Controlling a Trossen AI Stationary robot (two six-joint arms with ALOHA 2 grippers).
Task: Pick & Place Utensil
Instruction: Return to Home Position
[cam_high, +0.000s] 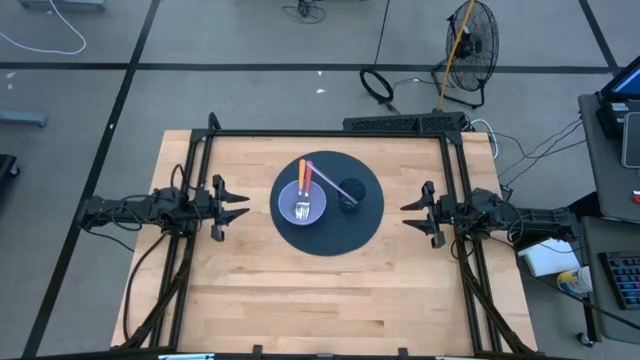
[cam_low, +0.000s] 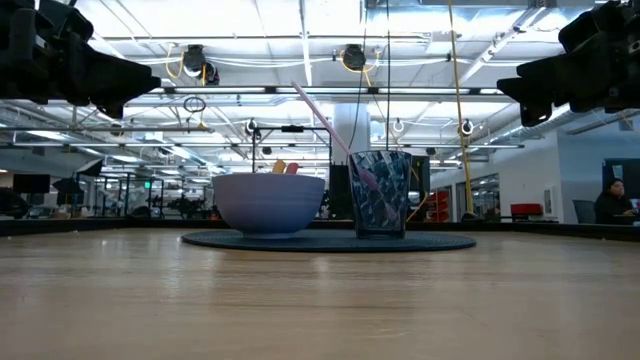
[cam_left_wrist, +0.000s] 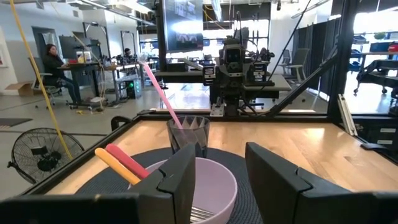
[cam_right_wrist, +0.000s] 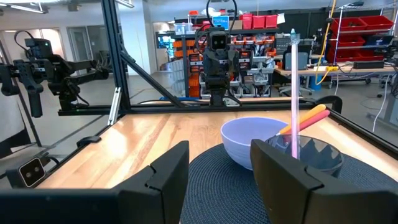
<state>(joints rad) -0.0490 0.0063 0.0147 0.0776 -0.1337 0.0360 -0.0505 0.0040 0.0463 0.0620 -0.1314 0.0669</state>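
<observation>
A lavender bowl (cam_high: 302, 204) and a dark glass cup (cam_high: 351, 192) stand on a round dark mat (cam_high: 328, 203) at the table's middle. Two utensils, one with an orange and one with a red handle (cam_high: 304, 172), lie in the bowl, handles leaning over its far rim; a fork head shows inside (cam_high: 303, 209). A pink utensil (cam_high: 325, 176) stands in the cup, leaning over its rim. My left gripper (cam_high: 243, 206) is open, left of the mat. My right gripper (cam_high: 407, 214) is open, right of the mat. Both are above the table and empty.
A black frame (cam_high: 330, 133) runs along the table's far edge and down both sides. Bare wood (cam_high: 330, 290) lies between the mat and the near edge. People sit at desks in the room beyond (cam_left_wrist: 53, 62).
</observation>
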